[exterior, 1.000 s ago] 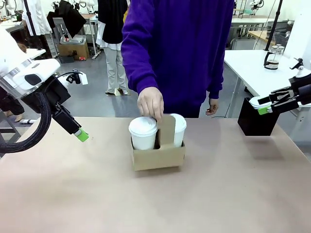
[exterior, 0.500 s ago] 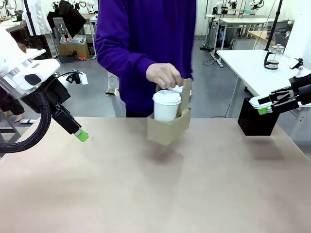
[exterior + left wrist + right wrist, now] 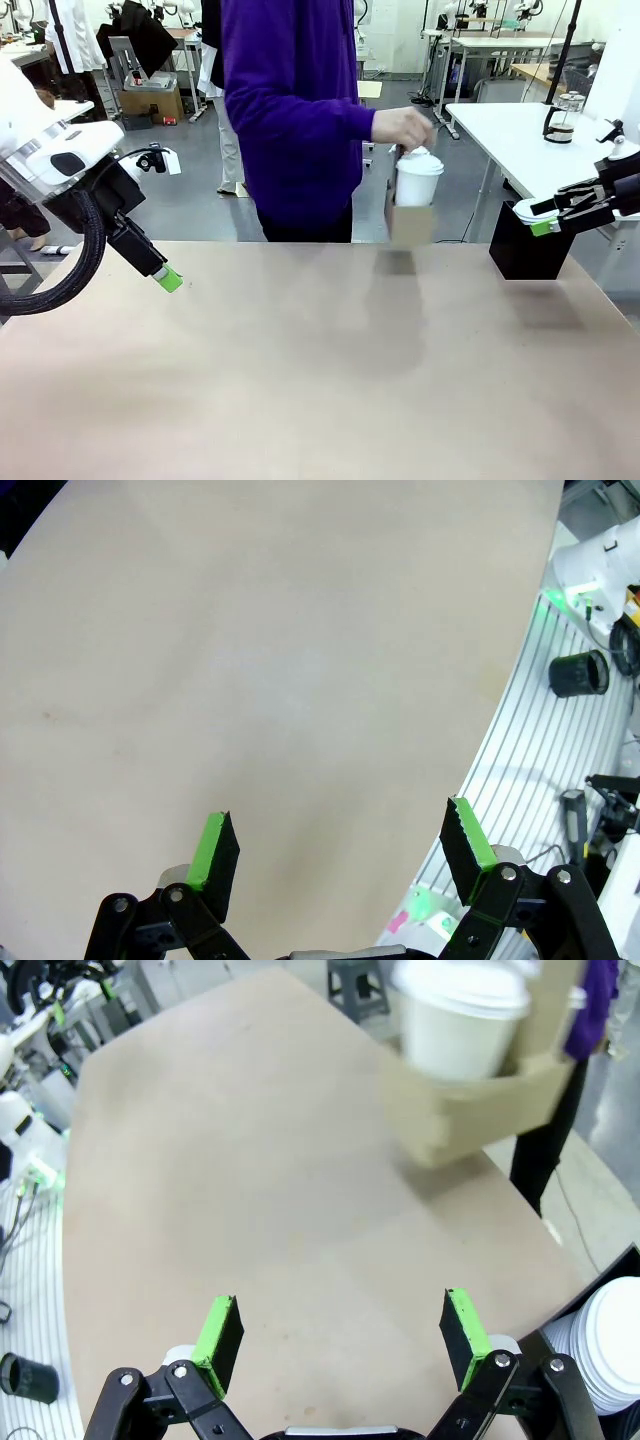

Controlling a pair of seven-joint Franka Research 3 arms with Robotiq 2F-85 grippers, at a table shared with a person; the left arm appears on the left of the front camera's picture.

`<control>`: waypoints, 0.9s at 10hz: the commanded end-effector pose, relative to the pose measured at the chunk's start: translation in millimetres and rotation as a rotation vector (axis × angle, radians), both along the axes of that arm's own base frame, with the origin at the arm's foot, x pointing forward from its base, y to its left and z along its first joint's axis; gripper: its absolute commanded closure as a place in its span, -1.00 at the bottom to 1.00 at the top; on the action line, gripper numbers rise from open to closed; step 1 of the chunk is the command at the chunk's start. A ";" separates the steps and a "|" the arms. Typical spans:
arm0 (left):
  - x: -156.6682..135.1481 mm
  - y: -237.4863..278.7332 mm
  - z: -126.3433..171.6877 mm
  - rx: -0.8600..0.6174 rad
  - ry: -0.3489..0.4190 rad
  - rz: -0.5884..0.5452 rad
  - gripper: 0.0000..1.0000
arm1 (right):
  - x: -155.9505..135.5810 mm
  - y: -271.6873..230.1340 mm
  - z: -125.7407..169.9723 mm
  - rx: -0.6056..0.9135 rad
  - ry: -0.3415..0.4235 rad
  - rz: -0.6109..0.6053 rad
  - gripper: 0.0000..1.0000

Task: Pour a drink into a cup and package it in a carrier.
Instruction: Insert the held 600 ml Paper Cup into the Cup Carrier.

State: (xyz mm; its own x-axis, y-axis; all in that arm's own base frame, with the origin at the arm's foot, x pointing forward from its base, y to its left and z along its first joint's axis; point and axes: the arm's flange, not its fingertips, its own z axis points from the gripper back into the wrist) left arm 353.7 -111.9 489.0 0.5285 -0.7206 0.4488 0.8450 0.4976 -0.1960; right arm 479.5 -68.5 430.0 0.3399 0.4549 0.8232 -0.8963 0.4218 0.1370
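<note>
A person in a purple top holds the brown cardboard carrier (image 3: 410,222) by its handle tab, in the air beyond the table's far edge. A white lidded cup (image 3: 417,178) sits in it. The right wrist view shows the carrier (image 3: 480,1110) and cup (image 3: 460,1025) blurred at the top right, well above the table. My left gripper (image 3: 165,278) hangs open over the left side of the table, its green pads (image 3: 215,848) wide apart on nothing. My right gripper (image 3: 540,222) is open too, fingers (image 3: 460,1322) spread, beside the black box. A glass carafe (image 3: 560,120) stands on a white side table far right.
A black box (image 3: 525,252) stands at the table's far right edge, with stacked white lids or cups (image 3: 615,1340) in it. The brown tabletop (image 3: 320,370) stretches bare between the arms. The person's body stands at the far middle edge.
The person lifted the carrier with its cups off the middle of the table and swung it up and to the right. Neither arm has moved.
</note>
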 end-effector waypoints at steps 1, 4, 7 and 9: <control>-0.6 0.6 -0.1 0.002 0.006 0.000 -1.00 | 0.5 -0.2 2.6 0.000 -0.017 0.017 -1.00; -0.6 0.6 -0.1 0.002 0.006 0.000 -1.00 | 0.5 -0.2 2.6 0.000 -0.017 0.017 -1.00; -0.6 0.6 -0.1 0.002 0.006 0.000 -1.00 | 0.5 -0.2 2.6 0.000 -0.017 0.017 -1.00; -0.6 0.6 -0.1 0.002 0.006 0.000 -1.00 | 0.5 -0.2 2.6 0.000 -0.017 0.017 -1.00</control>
State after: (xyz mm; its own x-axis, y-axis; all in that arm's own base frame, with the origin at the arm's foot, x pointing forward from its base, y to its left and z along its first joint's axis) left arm 353.7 -111.9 489.0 0.5285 -0.7206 0.4488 0.8450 0.4976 -0.1960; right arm 479.5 -68.5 430.0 0.3398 0.4549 0.8232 -0.8963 0.4218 0.1369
